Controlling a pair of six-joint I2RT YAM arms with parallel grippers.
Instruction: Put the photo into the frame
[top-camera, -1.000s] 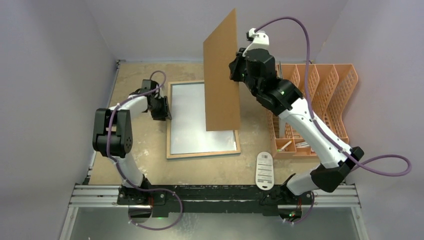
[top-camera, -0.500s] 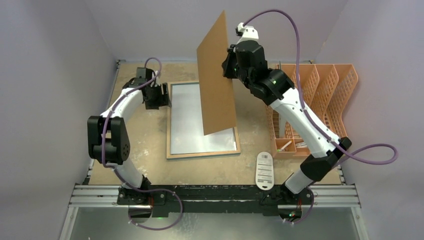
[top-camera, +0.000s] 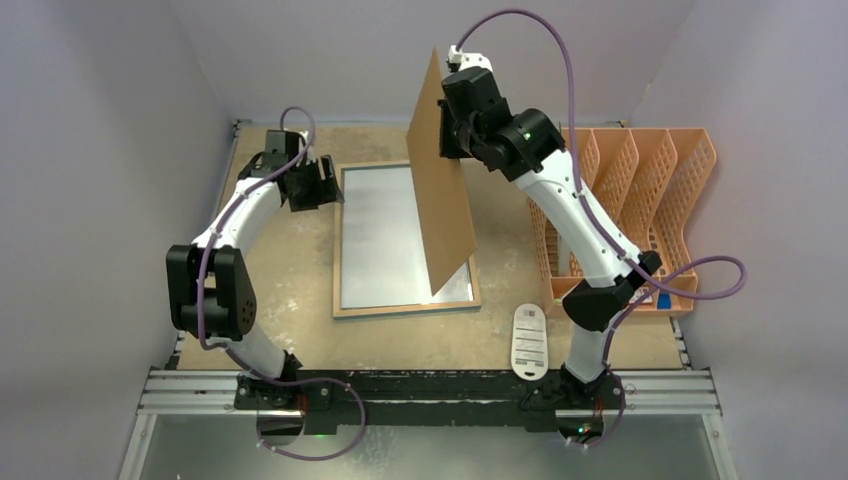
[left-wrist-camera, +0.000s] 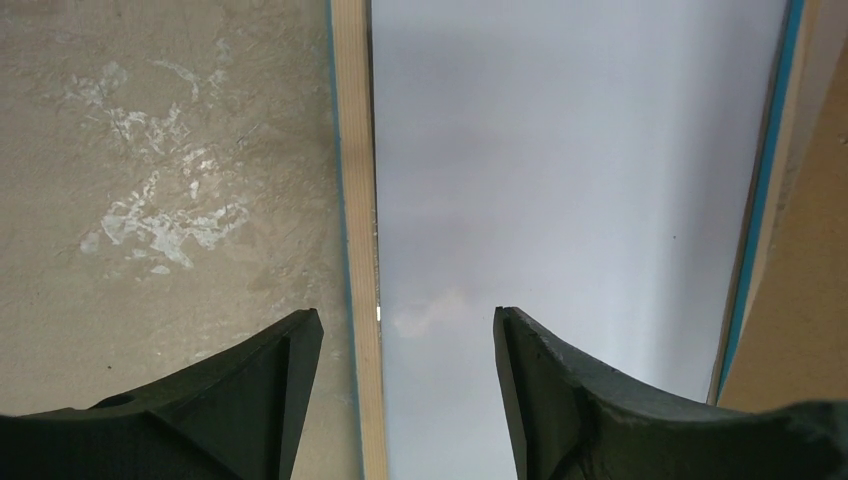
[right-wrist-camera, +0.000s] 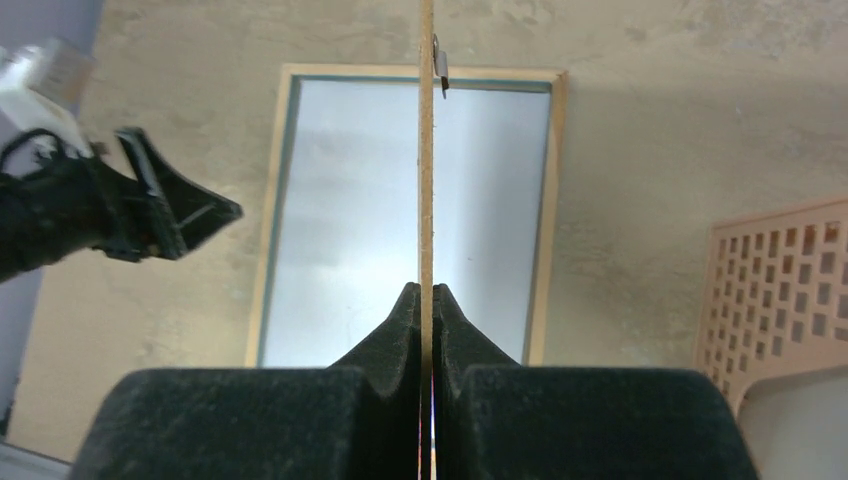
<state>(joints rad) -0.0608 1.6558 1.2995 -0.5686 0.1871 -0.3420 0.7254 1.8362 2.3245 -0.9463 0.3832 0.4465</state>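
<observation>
The frame (top-camera: 405, 307) lies flat on the table with its light-wood back up and a pale grey surface inside. I cannot tell whether that surface is bare glass or the photo's white back. No balloon print shows. My right gripper (top-camera: 446, 128) is shut on the long edge of the brown backing board (top-camera: 450, 210) and holds it upright, nearly edge-on, above the frame. In the right wrist view the board (right-wrist-camera: 426, 150) runs up from my closed gripper (right-wrist-camera: 426, 290). My left gripper (top-camera: 318, 190) is open over the frame's left rail (left-wrist-camera: 355, 150), the two fingers on either side of it (left-wrist-camera: 405, 330).
An orange slotted file organizer (top-camera: 640, 200) stands at the right. A white labelled card (top-camera: 530, 340) lies near the front edge. Grey walls close in on the left, back and right. A metal rail (top-camera: 430, 392) runs along the near edge.
My right arm has turned the board more edge-on to the top camera. My left gripper has moved toward the far end of the frame's left rail.
</observation>
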